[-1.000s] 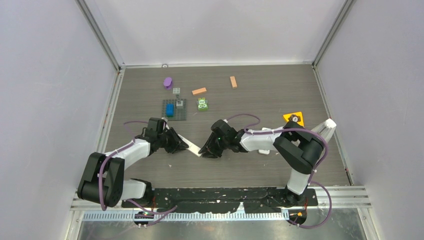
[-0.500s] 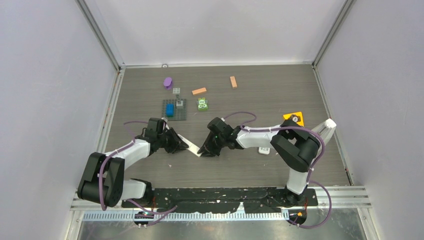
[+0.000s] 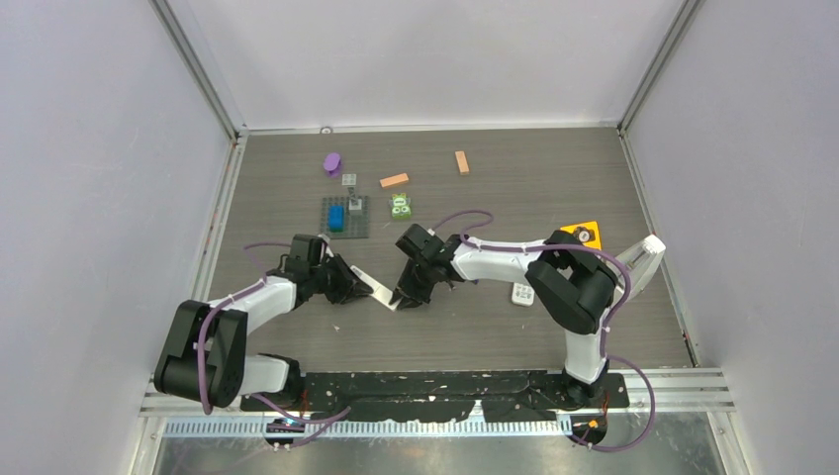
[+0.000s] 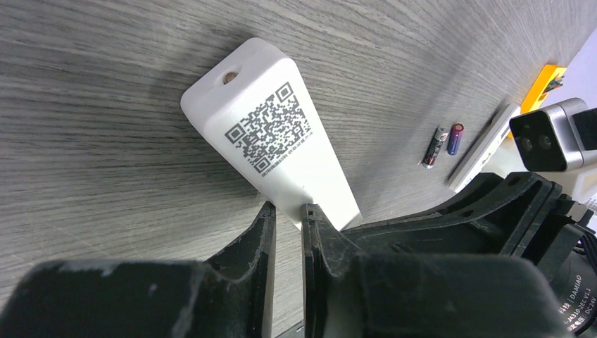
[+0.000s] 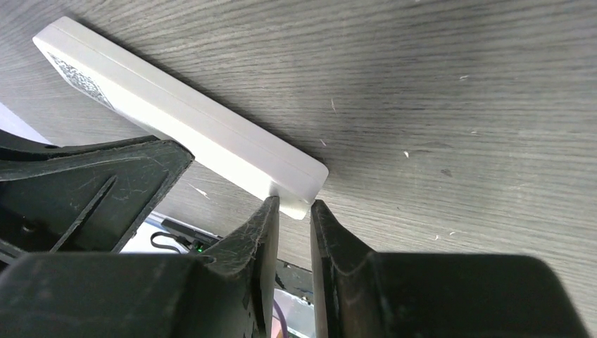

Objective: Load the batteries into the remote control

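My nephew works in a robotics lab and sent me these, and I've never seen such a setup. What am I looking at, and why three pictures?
These are two robot arms bolted at the near edge of a table, each ending in a two-finger gripper. The wide picture comes from a fixed camera above and behind them. The two close-ups come from a camera on each wrist. The left gripper and the right gripper appear to pinch the middle and one end, respectively, of a white remote control. Nearby lie a dark battery, a purple battery, a smaller remote and an orange block.
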